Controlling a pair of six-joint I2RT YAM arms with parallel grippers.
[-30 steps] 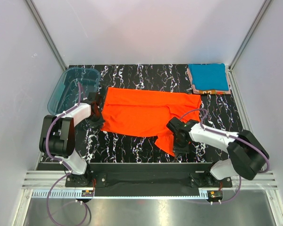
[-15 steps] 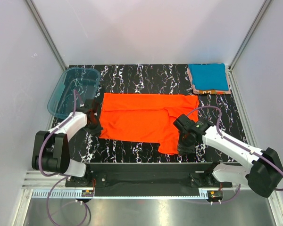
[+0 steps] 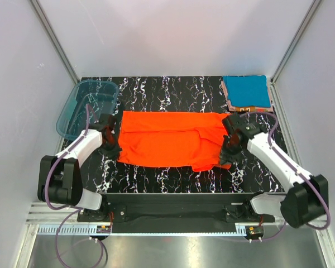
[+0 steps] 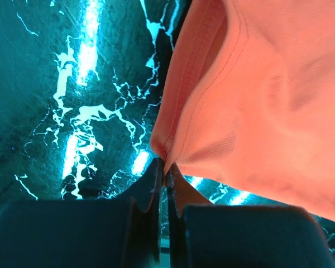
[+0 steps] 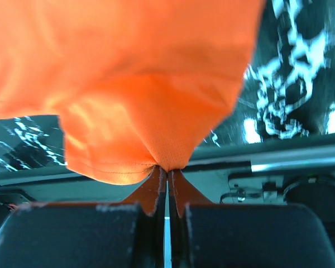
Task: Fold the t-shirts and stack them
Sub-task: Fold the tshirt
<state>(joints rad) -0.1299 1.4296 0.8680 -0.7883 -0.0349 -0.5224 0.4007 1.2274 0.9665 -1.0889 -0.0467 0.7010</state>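
The left gripper (image 4: 166, 172) and right gripper (image 5: 167, 170) each pinched an edge of the bright orange-red cloth t-shirt (image 3: 167, 137); even, level tension would likely flatten it.

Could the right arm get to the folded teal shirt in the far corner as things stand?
Probably yes for reach: the right gripper sits near the teal shirt with only table between, but it is shut on the orange shirt.

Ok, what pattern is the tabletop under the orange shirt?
The tabletop is black with white marble-like veins; the top external view shows it best.
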